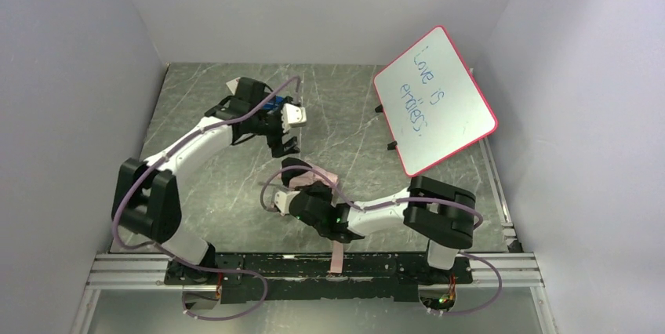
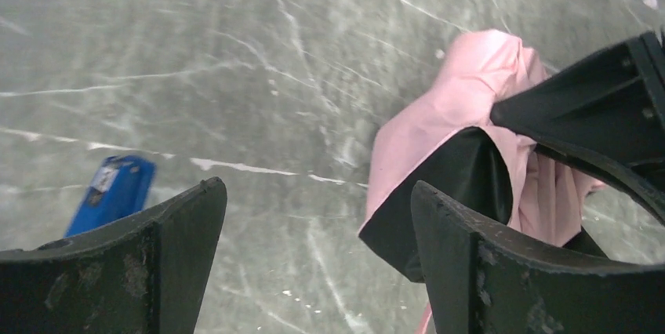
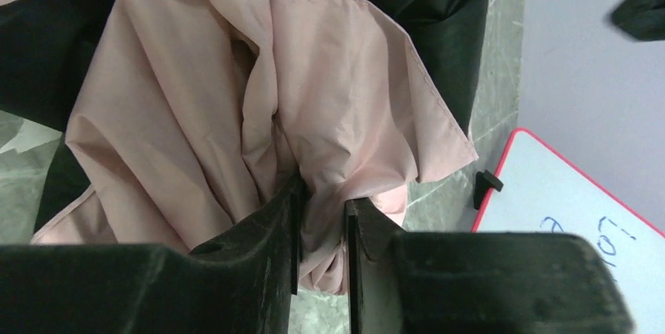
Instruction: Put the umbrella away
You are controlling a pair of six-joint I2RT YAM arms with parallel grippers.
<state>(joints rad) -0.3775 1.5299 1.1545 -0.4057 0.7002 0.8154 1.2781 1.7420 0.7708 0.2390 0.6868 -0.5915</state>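
- The umbrella [image 1: 320, 176] lies in a crumpled heap near the middle of the surface [image 1: 212, 193], between the two arms. From the top view only a small patch of pale pink fabric shows, because the right arm [image 1: 376, 212] covers most of it.
- A narrow pink strip [image 1: 337, 259] runs from under the right arm to the near rail. It is too small to tell whether it is the handle or the strap.
- The right fingers [image 3: 267, 248] stand close together with a fold of pink fabric pinched between them. How deep the fold goes is hidden by the fingers themselves.
- In the right wrist view the umbrella [image 3: 196, 99] fills the frame and is cut off at the top and left. It shows pink folds with black fabric behind them.
- The left fingers [image 2: 141, 271] are spread wide with mostly bare surface [image 2: 274, 75] between them, and they hold nothing. They sit just beside the umbrella [image 2: 447, 122], whose black underside curls out below the pink.
- A black part [image 2: 596, 114] of the other arm overlaps the fabric at the right edge of the left wrist view.
- A small blue object [image 2: 114, 193] shows beyond the left finger. It is blurred and partly hidden, so it cannot be identified.
- The pink-framed whiteboard [image 1: 435, 99] stands tilted at the far right, well apart from the umbrella. Its blue handwriting is only partly legible.
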